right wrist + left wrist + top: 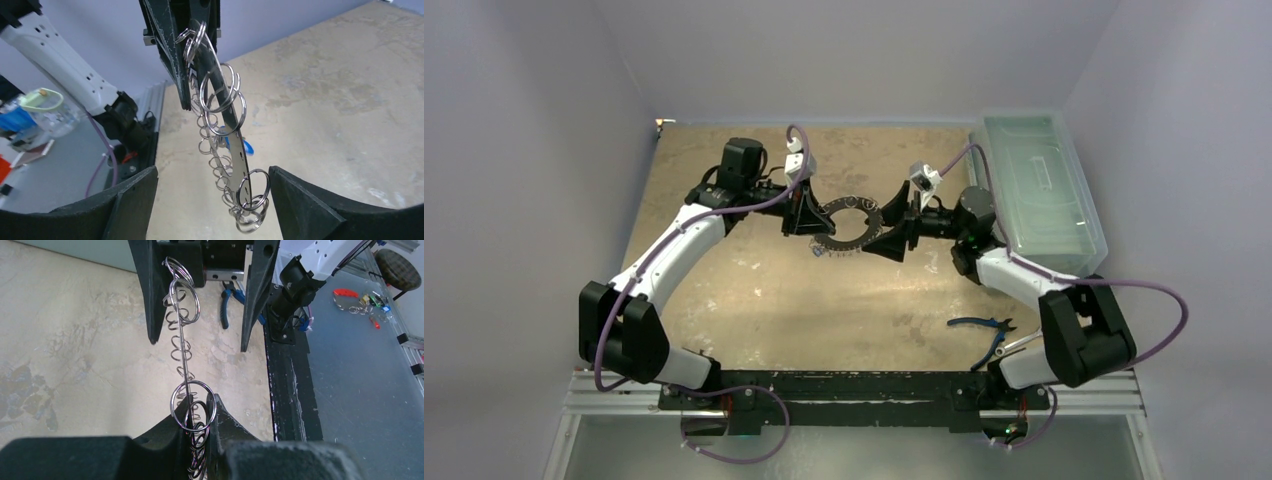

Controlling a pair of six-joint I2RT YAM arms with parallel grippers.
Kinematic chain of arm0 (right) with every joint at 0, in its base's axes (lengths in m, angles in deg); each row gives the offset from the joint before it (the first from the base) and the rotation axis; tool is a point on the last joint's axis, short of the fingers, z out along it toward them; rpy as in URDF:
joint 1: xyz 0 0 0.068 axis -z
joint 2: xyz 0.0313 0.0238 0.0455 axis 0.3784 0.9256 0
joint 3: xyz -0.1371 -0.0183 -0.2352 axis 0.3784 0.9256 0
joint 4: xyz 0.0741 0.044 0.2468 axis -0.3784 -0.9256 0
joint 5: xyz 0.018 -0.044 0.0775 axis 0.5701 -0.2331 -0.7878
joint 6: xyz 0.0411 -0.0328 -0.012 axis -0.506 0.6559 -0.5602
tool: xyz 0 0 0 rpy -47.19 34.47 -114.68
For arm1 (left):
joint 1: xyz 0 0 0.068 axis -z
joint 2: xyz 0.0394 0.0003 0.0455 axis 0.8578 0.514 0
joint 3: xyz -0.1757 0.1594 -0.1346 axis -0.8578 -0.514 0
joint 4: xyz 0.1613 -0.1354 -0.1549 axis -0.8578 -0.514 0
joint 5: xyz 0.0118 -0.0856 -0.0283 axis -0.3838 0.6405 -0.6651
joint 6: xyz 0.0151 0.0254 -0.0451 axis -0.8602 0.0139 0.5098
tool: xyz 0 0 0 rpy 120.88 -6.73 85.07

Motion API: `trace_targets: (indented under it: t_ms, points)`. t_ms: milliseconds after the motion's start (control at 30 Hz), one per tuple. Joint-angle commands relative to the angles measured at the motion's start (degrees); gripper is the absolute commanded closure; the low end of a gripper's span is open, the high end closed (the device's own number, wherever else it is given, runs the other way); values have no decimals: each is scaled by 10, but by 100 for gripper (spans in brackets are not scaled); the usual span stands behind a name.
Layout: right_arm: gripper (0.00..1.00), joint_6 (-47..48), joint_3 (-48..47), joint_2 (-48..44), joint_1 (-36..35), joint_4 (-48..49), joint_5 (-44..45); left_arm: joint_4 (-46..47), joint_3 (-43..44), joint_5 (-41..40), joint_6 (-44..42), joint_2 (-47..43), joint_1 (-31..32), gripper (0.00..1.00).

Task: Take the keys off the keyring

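Note:
The keyring (pixel 849 226) is a large thin grey metal ring held above the table between both arms. Its rim is fringed with small silvery loops (pixel 220 107); I cannot make out key blades, only one blue piece (pixel 247 146) behind it. My left gripper (pixel 814 218) is shut on the ring's left side; in the left wrist view the ring (pixel 183 352) runs edge-on out of the jaws of that gripper (pixel 200 422). My right gripper (pixel 882 232) is open. Its fingers (pixel 125 200) stand wide on both sides of the ring's near end (pixel 250 197) without touching it.
A clear plastic box (pixel 1039 190) stands at the back right. Blue-handled pliers (pixel 984 325) and a silver wrench (pixel 1019 343) lie by the right arm's base; the pliers also show in the left wrist view (pixel 227 302). The black base rail (pixel 854 385) runs along the near edge.

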Motion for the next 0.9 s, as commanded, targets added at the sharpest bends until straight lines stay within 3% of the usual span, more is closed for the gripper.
trace_targets:
  t_ms: [0,133,300,567,700,867]
  points:
    - [19,-152,16,32,-13,234,-16,58,26,33,41,-18,-5,100]
    - [38,-169,14,46,-26,253,-18,85,27,34,68,-14,-5,100]
    - [55,-192,13,51,-28,265,-13,104,24,33,83,-8,-5,100]
    - [100,-208,2,42,-27,235,-22,117,13,-18,83,-5,-16,99]
    - [100,-209,-3,20,-21,193,-4,119,14,-92,97,-2,-42,55]
    - [100,-190,0,-5,-7,138,42,121,4,-148,115,-16,-69,24]
